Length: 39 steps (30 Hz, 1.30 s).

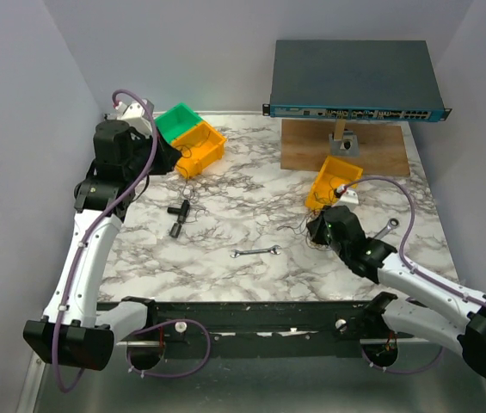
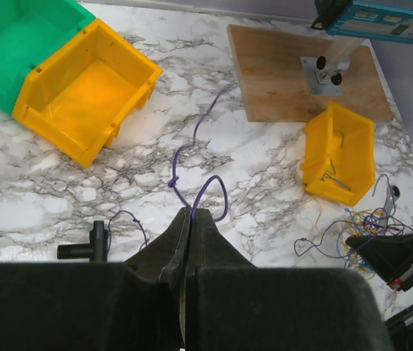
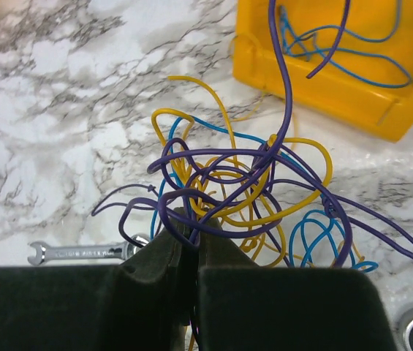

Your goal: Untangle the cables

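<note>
- The black two-finger right gripper (image 3: 194,235) has its fingers pressed together on a purple strand (image 3: 173,219). The strand sits at the near edge of a knot of thin purple, yellow-orange and blue cables (image 3: 254,194) lying on the white marble-patterned table (image 3: 45,110). Gripping at the rim probably lets it tease one wire free rather than drag the whole knot.
- A small silver wrench (image 3: 82,252) lies just beside the fingers, untouched.
- Just beyond the knot, a small yellow plastic bin (image 3: 316,91) holds more blue wire, and one purple strand loops up in the air outside it.
- Farther off, the left gripper (image 2: 190,219) is closed, seemingly pinching a separate looped purple wire (image 2: 184,157) near a larger yellow bin (image 2: 49,131). This appears to keep that wire apart from the knot.
</note>
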### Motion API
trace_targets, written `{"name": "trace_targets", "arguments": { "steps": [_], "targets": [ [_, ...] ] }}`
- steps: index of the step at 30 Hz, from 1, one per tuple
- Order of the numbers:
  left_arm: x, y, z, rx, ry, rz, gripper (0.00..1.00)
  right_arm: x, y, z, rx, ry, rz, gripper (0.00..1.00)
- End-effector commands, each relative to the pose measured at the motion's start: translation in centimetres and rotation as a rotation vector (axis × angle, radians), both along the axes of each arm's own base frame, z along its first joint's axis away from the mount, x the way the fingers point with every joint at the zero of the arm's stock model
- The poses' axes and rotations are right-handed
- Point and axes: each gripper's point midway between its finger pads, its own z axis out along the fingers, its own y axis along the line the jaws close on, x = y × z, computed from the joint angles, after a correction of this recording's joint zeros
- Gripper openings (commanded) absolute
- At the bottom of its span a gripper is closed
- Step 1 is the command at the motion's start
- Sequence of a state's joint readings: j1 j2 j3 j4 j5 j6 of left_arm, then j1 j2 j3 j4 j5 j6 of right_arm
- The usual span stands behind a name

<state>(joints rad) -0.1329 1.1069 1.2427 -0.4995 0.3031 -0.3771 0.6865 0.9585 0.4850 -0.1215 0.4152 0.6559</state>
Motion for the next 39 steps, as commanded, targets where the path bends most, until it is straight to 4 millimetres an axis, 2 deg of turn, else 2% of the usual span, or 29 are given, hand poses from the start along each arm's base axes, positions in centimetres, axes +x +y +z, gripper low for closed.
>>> {"name": "trace_targets", "arguments": {
  "steps": [1, 4, 7, 12, 15, 19, 21, 23, 25, 26, 30, 33, 36, 39],
  "targets": [
    [-1.2, -0.4, -0.8, 0.015, 0.099, -0.043, 0.00, -0.1, 3.1, 0.9, 0.036, -0.007, 0.169, 0.01],
    [-1.3, 0.4, -5.1, 0.030, 0.200, 0.015, 0.00, -0.5, 4.2, 0.5, 0.052, -0.001, 0.239, 0.01],
    [-1.1, 0.4, -8.7, 0.017, 0.237, 0.060, 0.00, -0.9, 5.0, 0.1, 0.042, 0.015, 0.307, 0.01],
    [-0.5, -0.3, -14.2, 0.113, 0.325, 0.134, 0.00, -0.4, 6.3, 0.5, 0.071, -0.006, 0.346, 0.01],
    [-0.2, -0.4, -16.9, 0.213, 0.355, 0.194, 0.00, -0.4, 7.0, 0.6, 0.097, -0.034, 0.375, 0.01],
    [0.1, -0.6, -20.0, 0.364, 0.408, 0.220, 0.02, -0.4, 6.8, 0.7, 0.110, -0.066, 0.370, 0.01],
    [0.1, -0.8, -21.6, 0.408, 0.457, 0.215, 0.11, -0.6, 6.7, 0.7, 0.122, -0.081, 0.371, 0.01],
    [0.0, -0.8, -22.9, 0.422, 0.497, 0.222, 0.33, -0.8, 6.5, 0.6, 0.127, -0.088, 0.371, 0.01],
    [-0.2, -0.9, -23.6, 0.420, 0.514, 0.219, 0.47, -1.0, 6.3, 0.6, 0.129, -0.094, 0.366, 0.01],
    [-0.3, -0.9, -23.9, 0.416, 0.517, 0.217, 0.58, -1.0, 6.1, 0.5, 0.127, -0.096, 0.362, 0.01],
    [-0.8, -1.9, -24.6, 0.396, 0.534, 0.152, 0.80, -1.1, 6.0, 0.5, 0.127, -0.095, 0.359, 0.01],
    [-0.9, -2.8, -25.3, 0.386, 0.562, 0.095, 0.86, -1.1, 6.1, 0.8, 0.128, -0.100, 0.361, 0.01],
    [-1.1, -3.7, -26.3, 0.369, 0.595, 0.050, 0.87, -1.0, 6.2, 0.9, 0.130, -0.102, 0.363, 0.01],
    [-1.2, -4.8, -26.5, 0.314, 0.585, 0.010, 0.88, -1.0, 6.2, 0.9, 0.130, -0.098, 0.366, 0.01]
  ]
}}
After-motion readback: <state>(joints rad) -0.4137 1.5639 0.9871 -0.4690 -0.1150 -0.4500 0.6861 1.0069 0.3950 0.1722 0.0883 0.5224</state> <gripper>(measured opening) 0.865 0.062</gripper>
